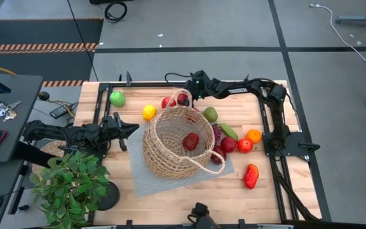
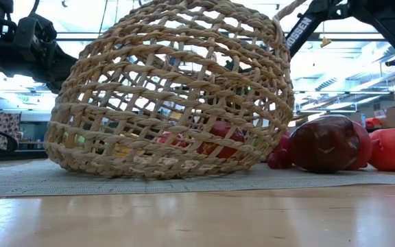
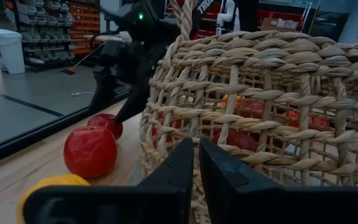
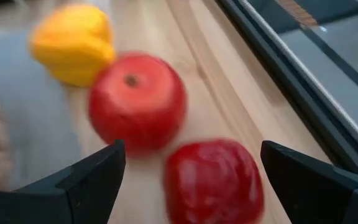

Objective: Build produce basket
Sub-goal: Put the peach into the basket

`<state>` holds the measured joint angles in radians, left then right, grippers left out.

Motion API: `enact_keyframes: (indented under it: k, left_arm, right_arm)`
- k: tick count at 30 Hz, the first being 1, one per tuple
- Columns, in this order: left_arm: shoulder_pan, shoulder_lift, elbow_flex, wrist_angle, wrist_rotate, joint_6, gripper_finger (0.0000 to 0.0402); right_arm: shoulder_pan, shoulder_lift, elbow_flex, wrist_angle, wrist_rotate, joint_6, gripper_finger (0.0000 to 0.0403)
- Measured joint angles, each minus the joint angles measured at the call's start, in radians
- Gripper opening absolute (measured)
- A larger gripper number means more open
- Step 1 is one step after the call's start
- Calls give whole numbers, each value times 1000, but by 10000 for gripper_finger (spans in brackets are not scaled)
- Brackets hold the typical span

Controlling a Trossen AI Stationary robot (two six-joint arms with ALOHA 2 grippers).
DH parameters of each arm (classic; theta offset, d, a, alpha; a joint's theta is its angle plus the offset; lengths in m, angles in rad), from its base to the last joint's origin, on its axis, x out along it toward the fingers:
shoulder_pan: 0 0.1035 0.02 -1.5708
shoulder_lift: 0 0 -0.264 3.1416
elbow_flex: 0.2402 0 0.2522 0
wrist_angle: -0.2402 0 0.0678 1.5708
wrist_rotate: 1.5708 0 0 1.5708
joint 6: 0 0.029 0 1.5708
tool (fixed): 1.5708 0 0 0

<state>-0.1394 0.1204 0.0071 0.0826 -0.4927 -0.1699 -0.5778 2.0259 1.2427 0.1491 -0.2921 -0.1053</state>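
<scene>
The wicker basket (image 1: 176, 141) stands on a grey mat (image 1: 138, 178) at mid-table with a red fruit (image 1: 190, 141) inside it. More produce lies around it: a green apple (image 1: 117, 98), a yellow lemon (image 1: 149, 112), a green pear (image 1: 210, 114), an orange (image 1: 253, 135) and a red pepper (image 1: 251, 176). My right gripper (image 4: 191, 149) hangs open at the far side of the basket. Its fingers stand on either side of a dark red fruit (image 4: 213, 180), above it, with a red apple (image 4: 137, 102) just beyond. My left gripper (image 3: 196, 144) is shut and level, close to the basket's left wall (image 3: 241, 93).
A leafy potted plant (image 1: 72, 184) stands at the near left corner, beside the left arm. Red fruits (image 1: 237, 145) cluster against the basket's right side. The black frame rail (image 4: 278, 68) runs along the far edge, close behind the right gripper. Bare wood lies near the front edge.
</scene>
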Motion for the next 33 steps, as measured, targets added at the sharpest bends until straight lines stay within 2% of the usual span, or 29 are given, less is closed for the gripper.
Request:
enact_keyframes:
  k: [11,17,21,33]
  left_arm:
    - [0,0,0,0,0,0,39]
    - [0,0,0,0,0,0,32]
    - [0,0,0,0,0,0,36]
    - [0,0,0,0,0,0,33]
  right_arm:
    - [7,20,0,-22,136,-21,378]
    - [17,19,0,-16,151,-22,377]
    - [26,35,1,1,217,-32,371]
    - [48,78,0,16,223,-56,346]
